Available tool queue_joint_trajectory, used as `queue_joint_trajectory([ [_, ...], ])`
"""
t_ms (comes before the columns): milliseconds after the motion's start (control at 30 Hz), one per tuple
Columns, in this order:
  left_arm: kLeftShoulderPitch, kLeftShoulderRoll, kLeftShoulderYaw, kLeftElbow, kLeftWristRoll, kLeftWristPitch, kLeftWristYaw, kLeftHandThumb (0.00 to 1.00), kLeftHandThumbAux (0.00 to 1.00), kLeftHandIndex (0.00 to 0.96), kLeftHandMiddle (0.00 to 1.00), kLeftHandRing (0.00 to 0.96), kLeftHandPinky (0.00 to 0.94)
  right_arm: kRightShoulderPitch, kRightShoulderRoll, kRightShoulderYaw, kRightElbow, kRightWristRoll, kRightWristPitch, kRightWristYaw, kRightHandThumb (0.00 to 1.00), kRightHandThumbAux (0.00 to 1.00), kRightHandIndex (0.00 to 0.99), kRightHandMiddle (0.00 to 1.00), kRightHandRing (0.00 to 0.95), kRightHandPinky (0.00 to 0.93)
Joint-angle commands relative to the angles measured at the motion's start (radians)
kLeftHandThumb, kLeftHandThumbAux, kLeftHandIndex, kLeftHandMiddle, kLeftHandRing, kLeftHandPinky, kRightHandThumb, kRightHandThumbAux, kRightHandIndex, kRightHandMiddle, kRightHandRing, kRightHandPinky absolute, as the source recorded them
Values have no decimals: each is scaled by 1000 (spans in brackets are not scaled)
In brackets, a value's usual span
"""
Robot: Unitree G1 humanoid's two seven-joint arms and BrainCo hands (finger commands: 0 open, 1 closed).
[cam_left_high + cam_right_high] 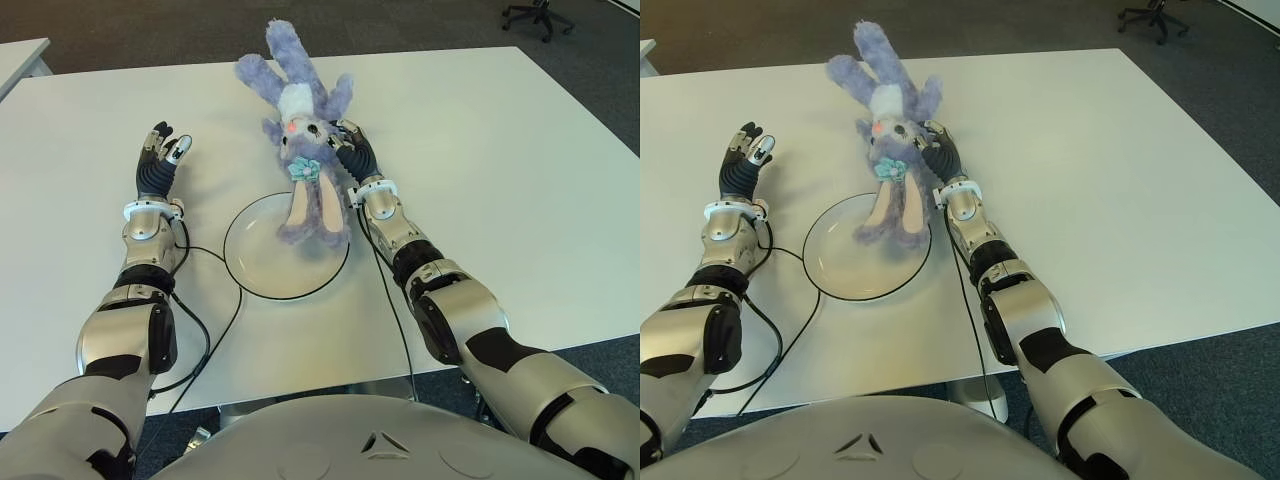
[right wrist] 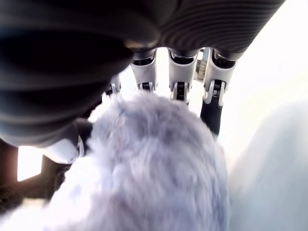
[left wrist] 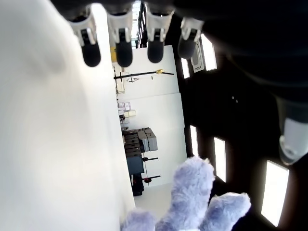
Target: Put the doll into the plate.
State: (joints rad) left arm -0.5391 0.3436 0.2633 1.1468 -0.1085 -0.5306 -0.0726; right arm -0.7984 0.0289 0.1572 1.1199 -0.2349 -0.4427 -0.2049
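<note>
White surface (image 1: 500, 150) fills the scene, dark carpet beyond it, an office chair (image 1: 538, 15) off in the far corner. And the purple plush doll (image 1: 300, 130) is stretched out head toward the robot, its long ears draped over the far rim of the plate (image 1: 250, 262), body and legs lying on the surface past it. Right hand (image 1: 352, 150) is on the doll's head, fingers wrapped into the fur. Just inboard of that hand sits the plate. Left hand (image 1: 160, 155) shows well off to the plate's other side, fingers straight, holding nothing. Black cables (image 1: 200, 330) loop beside the plate.
</note>
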Motion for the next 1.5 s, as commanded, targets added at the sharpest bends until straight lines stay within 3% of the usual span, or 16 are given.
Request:
queue_joint_trajectory([
  [33, 76, -46, -10, 63, 12, 27, 1, 0, 475, 9, 88, 96, 108, -7, 10, 11, 22, -19, 6, 1, 792, 453, 310, 357, 374, 394],
  [100, 77, -46, -11, 62, 14, 27, 4, 0, 476, 10, 89, 96, 110, -7, 10, 9, 23, -15, 4, 4, 797, 453, 315, 368, 386, 400],
  [167, 77, -46, -13, 61, 15, 27, 8, 0, 478, 12, 92, 100, 121, -8, 12, 0, 27, -4, -4, 12, 736, 667, 403, 387, 394, 408],
  [200, 77, -46, -14, 60, 16, 27, 10, 0, 480, 14, 93, 102, 118, -7, 13, -6, 31, 1, -19, 6, 814, 675, 389, 467, 417, 437],
  [300, 77, -46, -15, 59, 18, 27, 14, 0, 483, 15, 92, 99, 107, -6, 14, -12, 38, 0, -46, -14, 940, 659, 378, 488, 505, 526],
  [633, 74, -45, -18, 58, 22, 27, 19, 0, 490, 13, 93, 100, 111, -15, 7, 12, 63, -48, -79, -100, 947, 654, 389, 490, 527, 576],
  [1267, 73, -46, -16, 56, 20, 22, 16, 0, 477, 13, 90, 97, 107, -20, 4, -8, 79, -30, -80, -69, 947, 656, 375, 494, 557, 608],
  [1500, 71, -47, -16, 58, 21, 27, 20, 0, 482, 18, 91, 98, 116, -19, 0, -2, 79, -49, -88, -100, 947, 656, 377, 493, 557, 611],
])
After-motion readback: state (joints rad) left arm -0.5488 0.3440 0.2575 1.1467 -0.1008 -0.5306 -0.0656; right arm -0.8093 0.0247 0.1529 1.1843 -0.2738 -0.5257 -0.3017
